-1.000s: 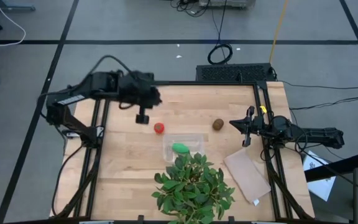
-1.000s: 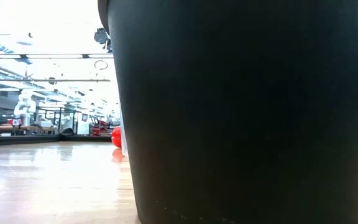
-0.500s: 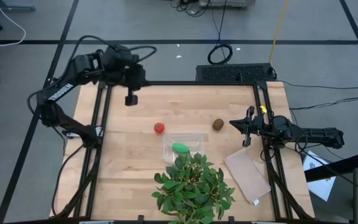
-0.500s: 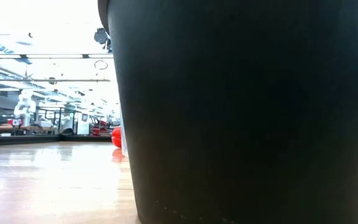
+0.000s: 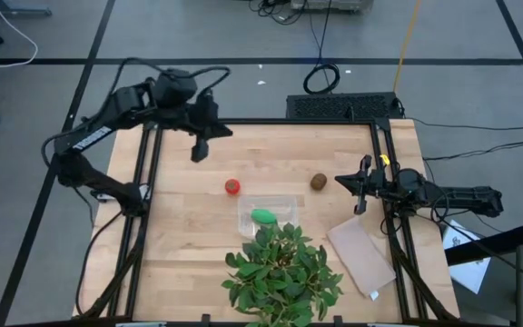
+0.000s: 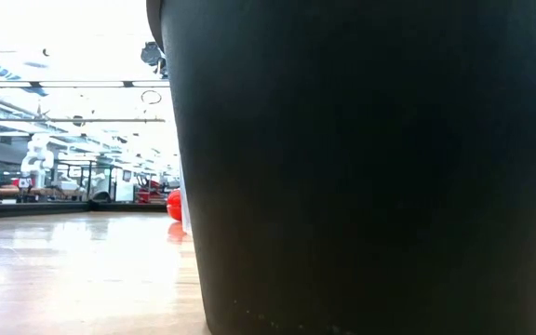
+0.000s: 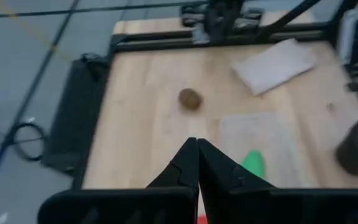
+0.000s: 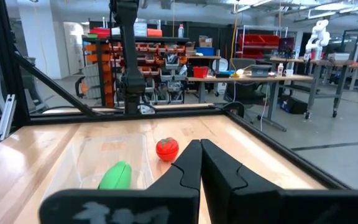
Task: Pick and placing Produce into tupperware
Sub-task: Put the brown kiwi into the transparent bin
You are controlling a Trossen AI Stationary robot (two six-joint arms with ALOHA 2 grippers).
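Left gripper (image 5: 198, 152), fingers together and empty, hangs at eleven o'clock from our tomato (image 5: 231, 186); green piece (image 5: 262, 216) sits in the tupperware (image 5: 284, 202), kiwi (image 5: 319, 182) at its one o'clock; right gripper (image 5: 362, 202) closed.

— What stands on the bench (image 5: 180, 245) at its near edge?
— A leafy green plant (image 5: 282, 275) in a dark pot (image 6: 370, 167), which fills most of the low view.
— And beside it?
— A flat tan sheet (image 5: 360, 257), lying askew to the plant's right.
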